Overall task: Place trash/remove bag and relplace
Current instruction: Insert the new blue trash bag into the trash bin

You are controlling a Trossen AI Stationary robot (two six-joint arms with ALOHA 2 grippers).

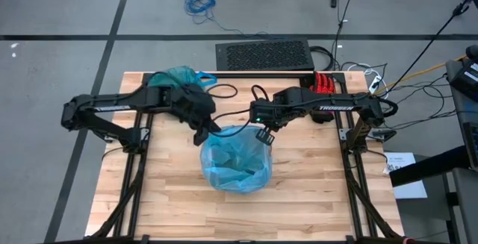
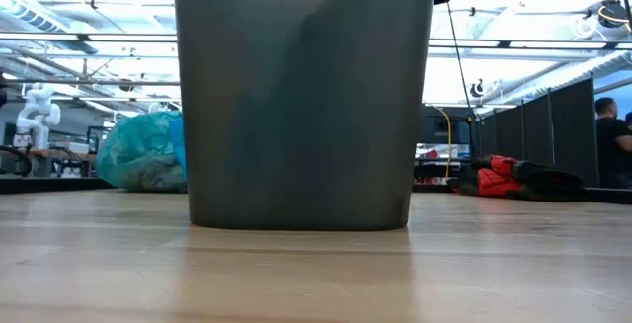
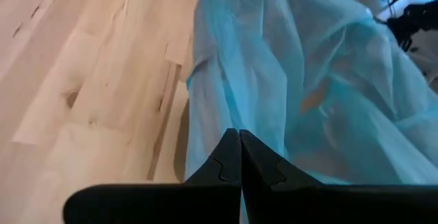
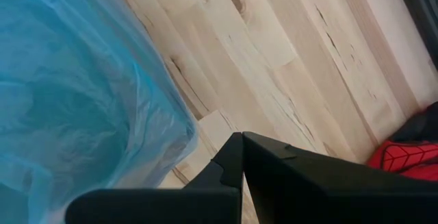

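Butcher-block table (image 1: pixel 314 192) on grey floor; both end effectors (image 1: pixel 203 133) (image 1: pixel 263 136) closed, empty.

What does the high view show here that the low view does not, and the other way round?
Only the high view shows both arms meeting over the bin: the left gripper and right gripper, both shut, at the far rim of the sky-blue liner lining it.

Only the low view shows the bin's plain outer wall and a person in the room behind.

Both show the teal-green bag sitting at the table's far left, the red glove at far right, and the wooden table.
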